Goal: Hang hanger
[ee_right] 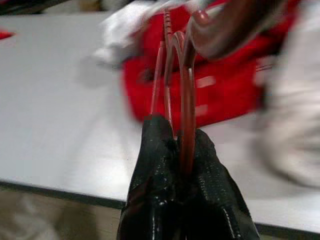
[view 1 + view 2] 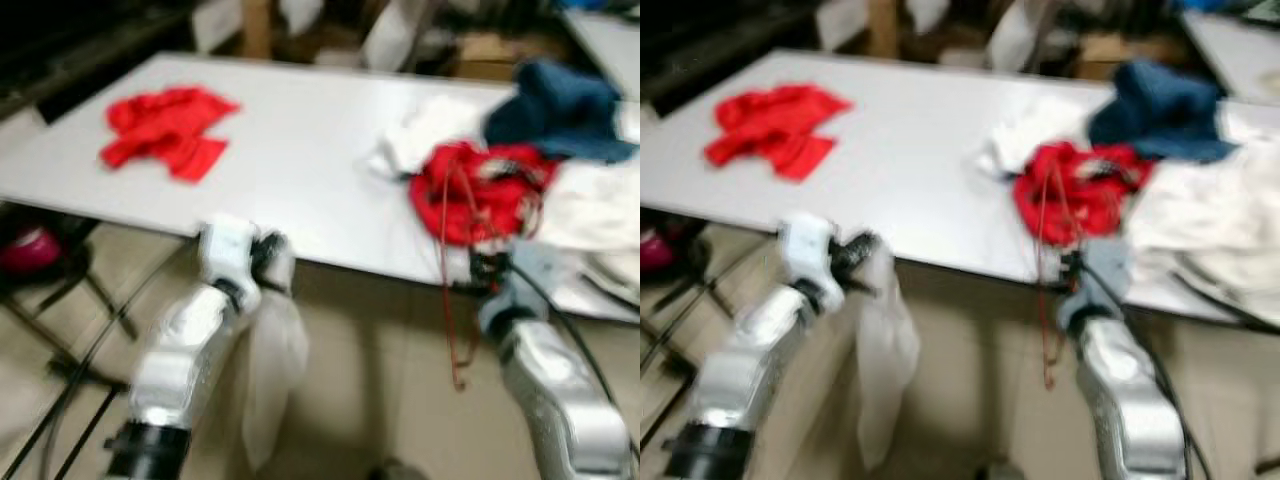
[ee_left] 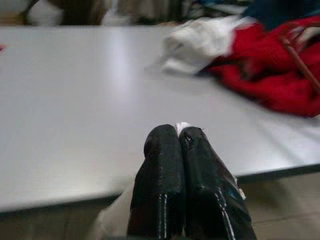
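Note:
My right gripper (image 1: 175,136) is shut on a thin red hanger at the table's near edge. In the head views it runs from a red garment (image 2: 470,195) on the table down past the right gripper (image 2: 487,268) and hangs below the edge (image 2: 449,320). My left gripper (image 2: 268,262) is shut on a white garment (image 2: 272,365) that droops toward the floor in front of the table. In the left wrist view its fingertips (image 3: 165,145) pinch a bit of white cloth. The views are blurred.
The white table (image 2: 300,150) carries another red garment (image 2: 165,128) at far left, and white clothes (image 2: 430,128), a blue garment (image 2: 562,108) and more white cloth (image 2: 600,215) at right. Black stand legs (image 2: 90,310) and a pink object (image 2: 30,250) sit under the table's left.

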Robot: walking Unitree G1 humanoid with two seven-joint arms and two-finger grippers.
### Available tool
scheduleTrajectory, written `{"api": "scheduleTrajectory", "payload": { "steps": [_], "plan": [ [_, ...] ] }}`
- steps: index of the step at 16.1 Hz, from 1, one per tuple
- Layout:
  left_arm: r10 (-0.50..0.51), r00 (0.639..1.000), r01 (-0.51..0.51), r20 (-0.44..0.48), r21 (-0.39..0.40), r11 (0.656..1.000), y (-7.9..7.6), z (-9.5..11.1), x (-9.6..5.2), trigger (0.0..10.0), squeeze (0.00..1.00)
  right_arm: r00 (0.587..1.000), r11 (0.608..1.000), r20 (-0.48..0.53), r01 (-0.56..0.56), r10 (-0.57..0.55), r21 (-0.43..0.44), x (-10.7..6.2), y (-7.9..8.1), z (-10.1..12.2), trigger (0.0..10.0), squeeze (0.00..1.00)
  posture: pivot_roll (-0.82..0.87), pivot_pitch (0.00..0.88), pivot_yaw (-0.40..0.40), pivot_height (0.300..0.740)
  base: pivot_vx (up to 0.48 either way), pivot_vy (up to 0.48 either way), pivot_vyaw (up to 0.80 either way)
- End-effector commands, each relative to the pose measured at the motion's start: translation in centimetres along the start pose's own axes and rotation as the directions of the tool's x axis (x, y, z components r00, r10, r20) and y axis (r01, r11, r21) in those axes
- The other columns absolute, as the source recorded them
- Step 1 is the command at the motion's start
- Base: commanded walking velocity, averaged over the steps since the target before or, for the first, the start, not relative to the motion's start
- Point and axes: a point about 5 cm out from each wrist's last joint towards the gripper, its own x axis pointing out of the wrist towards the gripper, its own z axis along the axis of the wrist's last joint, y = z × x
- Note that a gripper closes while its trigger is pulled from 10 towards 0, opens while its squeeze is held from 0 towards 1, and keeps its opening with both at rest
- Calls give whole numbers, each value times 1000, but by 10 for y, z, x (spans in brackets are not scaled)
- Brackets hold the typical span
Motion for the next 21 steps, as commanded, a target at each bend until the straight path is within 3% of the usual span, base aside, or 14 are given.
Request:
{"api": "scheduleTrajectory", "payload": {
  "steps": [1,3,13,18,19,21],
  "plan": [
    [20,999,-21,35,33,999,8,10,-2,10000,0,1000,1000,10,-27,27,5,0,7,4,10000,0,-141,0,58,740,0,0,-800],
    [22,999,-23,36,30,999,9,11,-2,10000,0,999,999,11,-40,40,7,0,8,4,10000,0,-138,0,58,740,0,169,-644],
    [19,999,-21,38,40,999,10,13,0,10000,0,999,999,14,-29,28,21,-1,7,4,10000,0,-140,0,68,740,0,337,0],
    [19,999,-22,44,68,997,9,15,2,10000,0,1000,1000,20,-25,24,19,-1,6,5,10000,0,-147,0,71,740,0,-384,-800],
    [19,999,-20,41,34,999,9,14,2,10000,0,999,999,24,-31,30,20,-1,6,6,10000,0,-147,0,72,740,0,0,0],
    [34,998,-37,62,54,998,12,19,3,10000,0,997,998,45,-67,67,9,1,7,11,10000,0,-148,0,72,740,0,0,0]
  ]
}}
